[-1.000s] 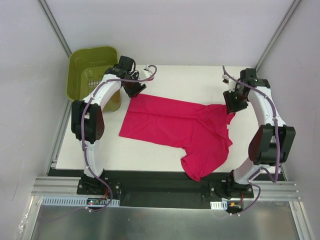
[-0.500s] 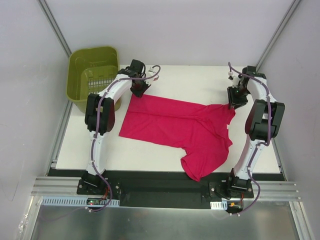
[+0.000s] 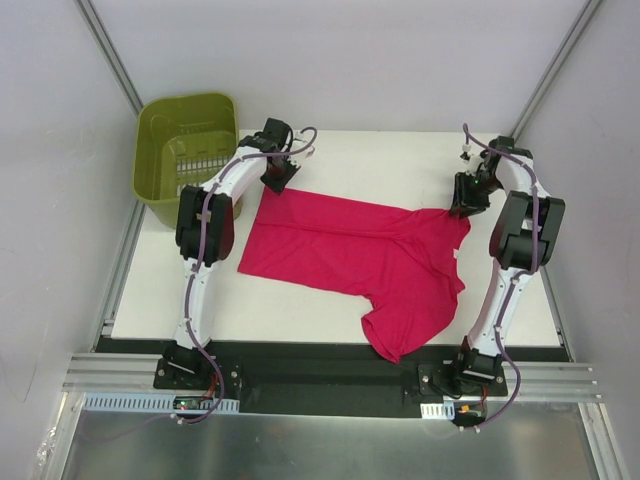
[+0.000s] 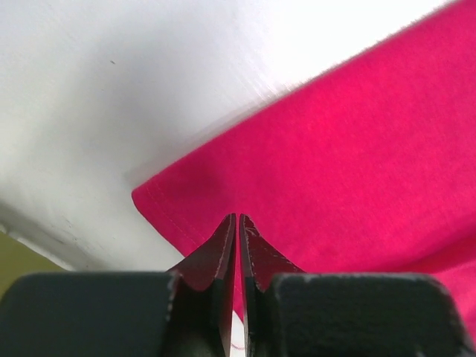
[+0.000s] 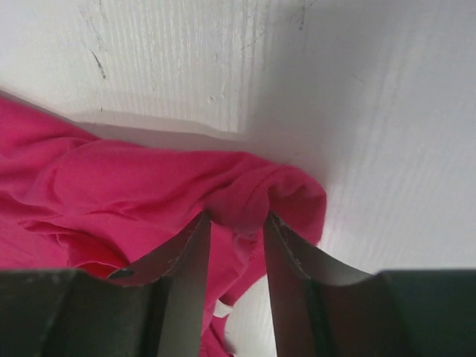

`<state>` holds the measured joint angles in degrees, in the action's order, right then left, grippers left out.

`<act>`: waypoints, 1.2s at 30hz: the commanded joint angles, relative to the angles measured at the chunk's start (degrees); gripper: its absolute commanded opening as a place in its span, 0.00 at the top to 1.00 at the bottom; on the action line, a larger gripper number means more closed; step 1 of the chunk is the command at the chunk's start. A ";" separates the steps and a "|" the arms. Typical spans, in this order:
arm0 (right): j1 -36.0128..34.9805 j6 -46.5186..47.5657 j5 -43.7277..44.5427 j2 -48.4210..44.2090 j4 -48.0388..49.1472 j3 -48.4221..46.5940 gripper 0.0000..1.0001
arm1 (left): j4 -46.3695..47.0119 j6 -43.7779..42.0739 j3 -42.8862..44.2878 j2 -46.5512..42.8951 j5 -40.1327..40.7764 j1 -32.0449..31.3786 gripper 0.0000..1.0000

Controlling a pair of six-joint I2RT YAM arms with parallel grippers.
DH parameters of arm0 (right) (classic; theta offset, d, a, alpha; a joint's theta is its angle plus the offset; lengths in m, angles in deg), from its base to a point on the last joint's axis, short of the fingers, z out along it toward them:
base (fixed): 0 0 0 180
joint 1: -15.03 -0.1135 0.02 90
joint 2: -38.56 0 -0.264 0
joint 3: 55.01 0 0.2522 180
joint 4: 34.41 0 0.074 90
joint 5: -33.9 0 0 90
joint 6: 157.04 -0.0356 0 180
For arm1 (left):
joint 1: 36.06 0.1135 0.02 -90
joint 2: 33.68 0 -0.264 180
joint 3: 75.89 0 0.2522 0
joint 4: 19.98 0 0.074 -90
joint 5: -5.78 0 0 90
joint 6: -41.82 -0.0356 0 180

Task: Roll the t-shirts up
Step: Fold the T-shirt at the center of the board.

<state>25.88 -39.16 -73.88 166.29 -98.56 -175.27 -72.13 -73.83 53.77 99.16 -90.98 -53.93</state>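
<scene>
At the upper left of the overhead view stands a green basket, with no cloth showing inside it. Just to its right, the left gripper sits on the upper left corner of the t-shirt. Its wrist view shows the fingers pressed fully together, with the red hem lying flat beneath their tips close to that corner.

The t-shirt lies spread out across the middle of the white table. Its body runs from upper left toward the right, and one part hangs down to the lower centre near the table's front edge. It is mostly flat, with a few creases on the right side.

At the upper right, the right gripper is at the shirt's far right corner, its fingers closing on a small bunched fold of fabric.

As for progress, not even the grasp looks done yet. No part of the shirt is rolled yet, so the whole roll is left.
</scene>
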 commanded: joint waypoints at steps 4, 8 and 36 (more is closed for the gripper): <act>1.71 -5.11 -4.10 1.57 -1.03 -3.36 0.86 | -6.08 4.46 6.62 4.88 4.13 1.70 0.95; 4.69 -7.57 -4.89 0.17 -0.24 -3.28 0.98 | -6.52 4.64 6.10 5.68 4.92 1.87 1.00; 8.57 -4.15 -0.24 -6.44 0.20 1.56 0.52 | -6.35 7.37 8.65 1.46 4.74 1.26 1.00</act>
<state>35.45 -44.84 -75.47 156.76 -98.73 -172.14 -77.09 -68.03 61.50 104.95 -86.70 -52.20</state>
